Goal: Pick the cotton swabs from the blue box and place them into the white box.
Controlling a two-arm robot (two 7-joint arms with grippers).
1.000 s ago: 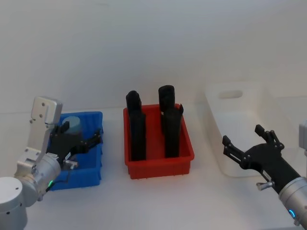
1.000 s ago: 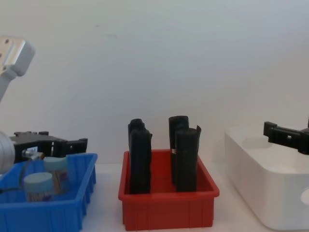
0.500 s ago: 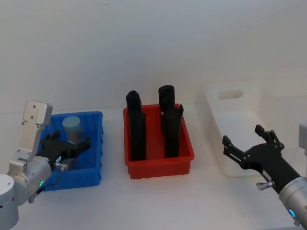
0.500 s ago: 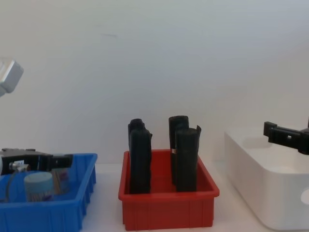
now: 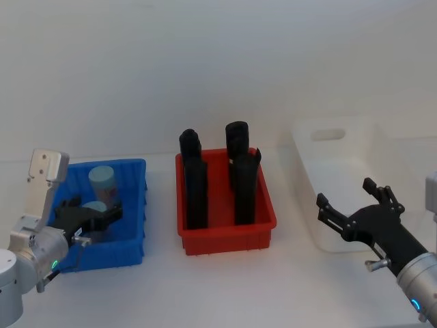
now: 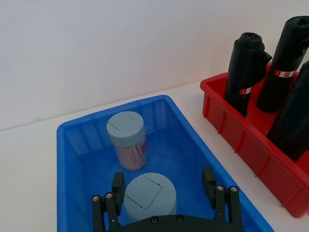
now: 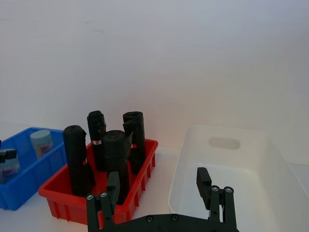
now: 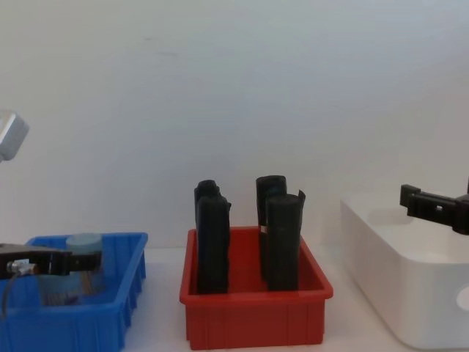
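Status: left gripper (image 6: 163, 183) low inside the blue box (image 6: 164, 116), jaws wide open
Its fingers (image 6: 118, 186) straddle the near tub of cotton swabs (image 6: 147, 193) without clamping it; a second tub (image 6: 127, 145) stands upright just behind, toward the far wall. The right gripper (image 5: 347, 201) hovers fully open and empty in front of the white box (image 5: 332, 145); the red bin (image 5: 229, 239) stands between the two boxes

The left gripper (image 5: 102, 220) hides most of the nearer cotton swabs (image 5: 94, 205); the chest view's edge crops the white box (image 8: 396, 286).
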